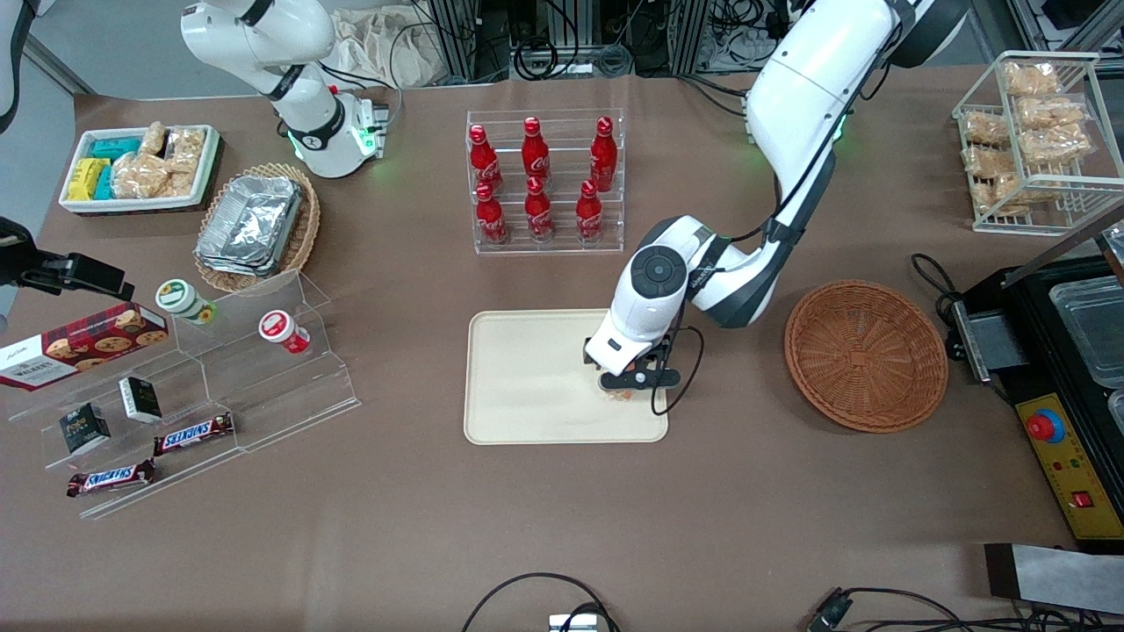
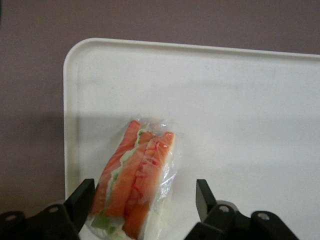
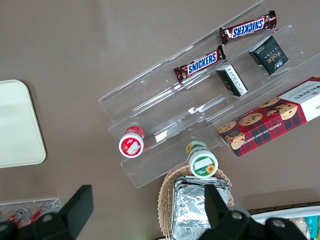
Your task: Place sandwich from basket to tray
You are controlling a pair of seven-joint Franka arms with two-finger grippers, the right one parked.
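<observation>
table (image 1: 562,527): brown cloth | edge: cables (image 1: 544,53) | light: even

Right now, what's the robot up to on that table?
The left arm's tool is low over the cream tray, near the corner closest to the round wicker basket. The wrapped sandwich lies on the tray below the tool's open fingers, neither of which is touching the wrap. The basket has nothing in it, so the sandwich looks delivered.
</observation>
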